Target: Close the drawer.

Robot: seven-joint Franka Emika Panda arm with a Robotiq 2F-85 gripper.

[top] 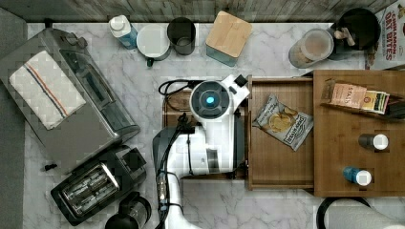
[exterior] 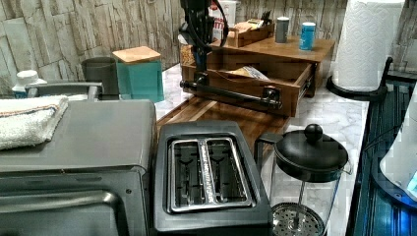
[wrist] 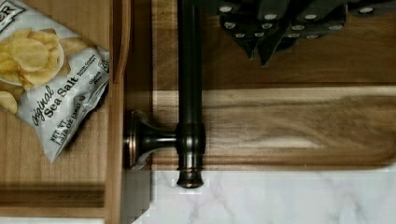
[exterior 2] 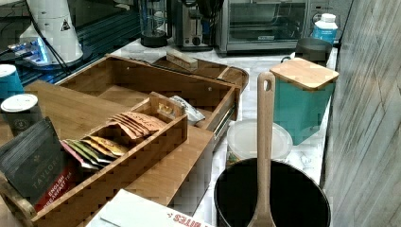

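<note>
The chip bag (wrist: 51, 79) in the drawer (top: 282, 162) says "Original Sea Salt" in dark letters, and it has a picture of yellow chips on it. It is shiny and crinkly. In the right view a dark tea packet (exterior 2: 35, 165) reads "TAYLORS" and "ENGLISH BREAKFAST". A box (top: 389, 33) in the top view's right corner says "OAT BITES" in red.

The drawer is pulled well out of the light wooden cabinet (top: 358, 181). It is a flat box of pale, stripy wood. Across its front runs a long, thin, round black handle (wrist: 189, 93) of smooth metal, held on by a short post with a round base.

The gripper (wrist: 275, 32) is dark with small silver screws. It sits just past the handle, on the side away from the drawer, over a darker brown wooden tray (wrist: 289, 126) with rounded corners. Its jaws are pressed together. The chip bag lies on the far side of the handle from the jaws, inside the drawer.

The counter (wrist: 280, 196) is white marble with grey veins. A teal canister (exterior 2: 302, 99) with a square wooden lid stands on it. A wooden spoon (exterior 2: 265, 142) stands in a black pot (exterior 2: 272, 198).
</note>
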